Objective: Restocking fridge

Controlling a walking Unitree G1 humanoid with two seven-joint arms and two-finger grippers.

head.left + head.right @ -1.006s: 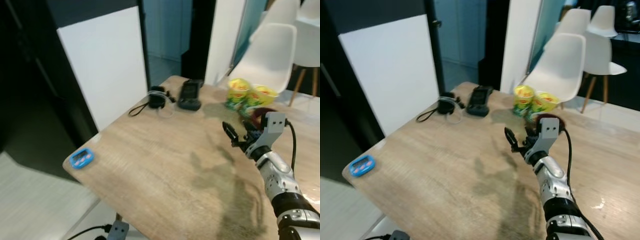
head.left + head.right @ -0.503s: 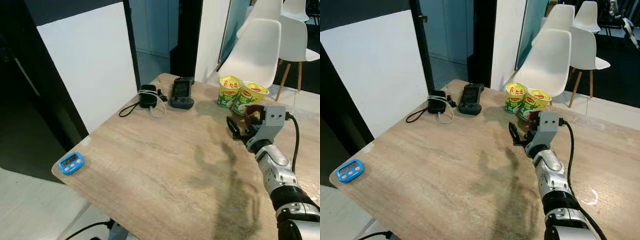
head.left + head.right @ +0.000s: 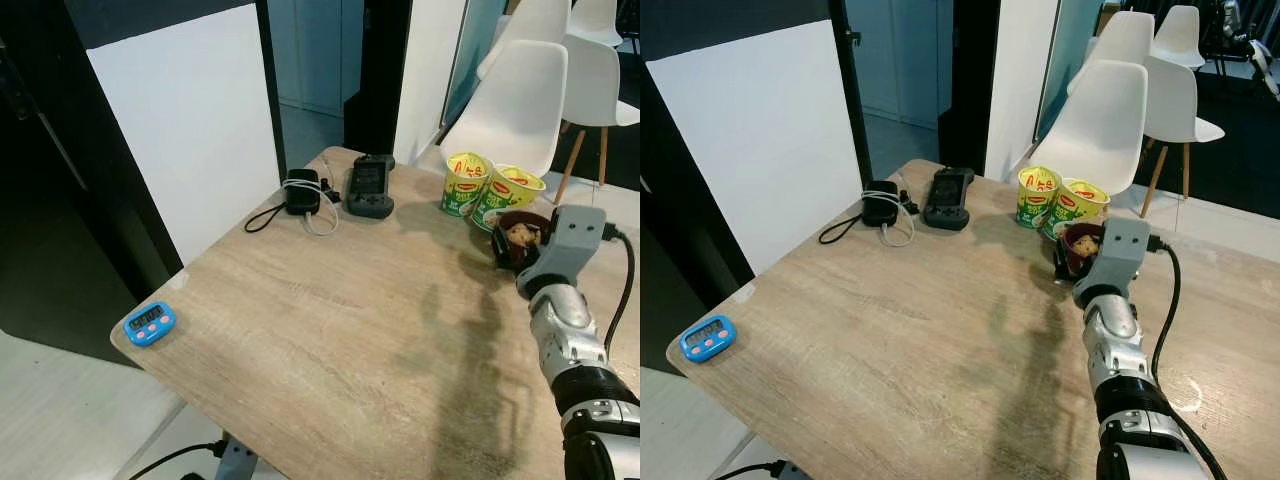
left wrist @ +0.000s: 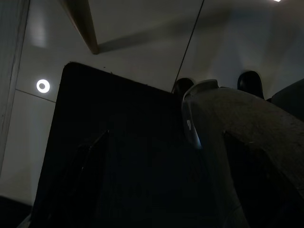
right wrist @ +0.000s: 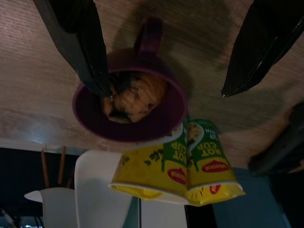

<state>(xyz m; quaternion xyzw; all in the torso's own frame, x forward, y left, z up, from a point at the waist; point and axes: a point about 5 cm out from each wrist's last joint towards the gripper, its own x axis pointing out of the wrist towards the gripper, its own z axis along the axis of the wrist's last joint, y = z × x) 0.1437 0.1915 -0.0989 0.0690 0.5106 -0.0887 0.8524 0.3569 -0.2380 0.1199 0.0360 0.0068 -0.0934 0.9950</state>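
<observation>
A dark purple mug (image 3: 518, 238) holding a brown baked lump stands on the wooden table (image 3: 330, 330) at the far right. Just behind it are two yellow-green noodle cups (image 3: 485, 188). My right gripper (image 5: 164, 92) is at the mug, open wide. In the right wrist view one black finger (image 5: 78, 42) reaches over the mug's rim (image 5: 90, 116); the other stands well off to the side of it. From the head views the silver right arm (image 3: 1110, 330) stretches forward to the mug (image 3: 1081, 245). The left wrist view is very dark, the arm hanging idle.
A blue timer (image 3: 150, 323) lies near the table's left corner. A black charger with a white cable (image 3: 300, 192) and a black handheld device (image 3: 369, 187) sit at the far edge. White chairs (image 3: 515, 95) stand beyond the table; a white panel (image 3: 190, 120) stands to the left.
My right gripper has moved forward and to the right, from beside the mug to straddling it. The head camera has shifted slightly; the table items stayed put.
</observation>
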